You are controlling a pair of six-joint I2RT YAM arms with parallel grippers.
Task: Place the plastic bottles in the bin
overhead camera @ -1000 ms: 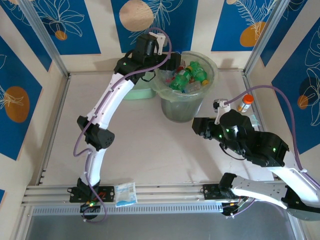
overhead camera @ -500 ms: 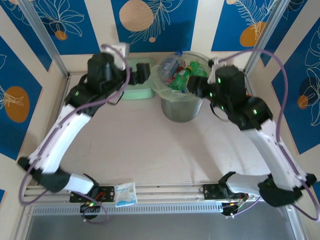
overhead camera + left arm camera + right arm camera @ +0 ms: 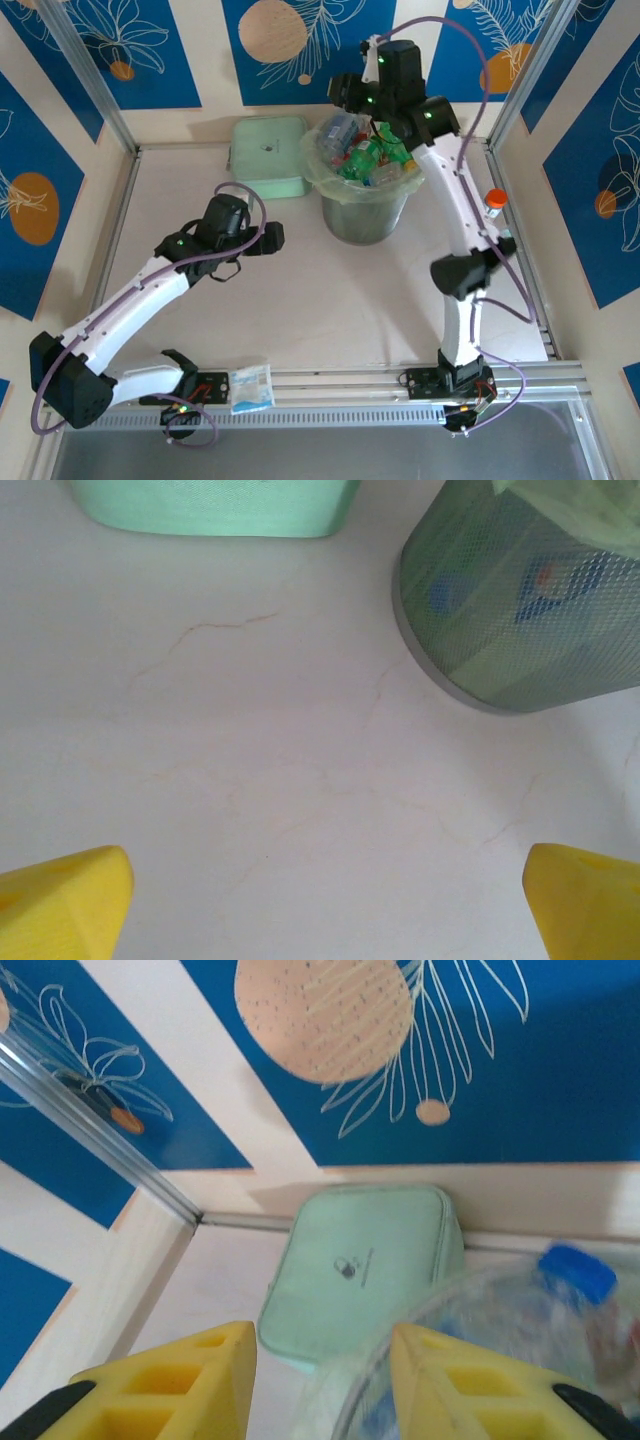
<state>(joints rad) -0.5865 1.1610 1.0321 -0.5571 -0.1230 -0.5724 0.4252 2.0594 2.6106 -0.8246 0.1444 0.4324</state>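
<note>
The bin (image 3: pixel 365 205) stands at the back centre, its clear liner over the rim. Several plastic bottles (image 3: pixel 378 156) lie piled inside it, green ones and clear ones with blue caps. A clear bottle with a blue cap (image 3: pixel 572 1278) shows inside the bin's rim (image 3: pixel 425 1345) in the right wrist view. My right gripper (image 3: pixel 341 91) hangs open above the bin's far left rim, and nothing sits between its yellow fingers (image 3: pixel 175 1385). My left gripper (image 3: pixel 272 238) is low over the table left of the bin (image 3: pixel 520 610), wide open and empty.
A flat pale green box (image 3: pixel 268 157) lies against the back wall left of the bin. An orange-capped vial (image 3: pixel 493 203) stands by the right rail. A white-blue packet (image 3: pixel 251 388) rests on the front rail. Bare table spreads in front of the bin.
The left arm has swung away from the back box down to the table's middle left. The right arm has moved from the bin's right side to above its far rim.
</note>
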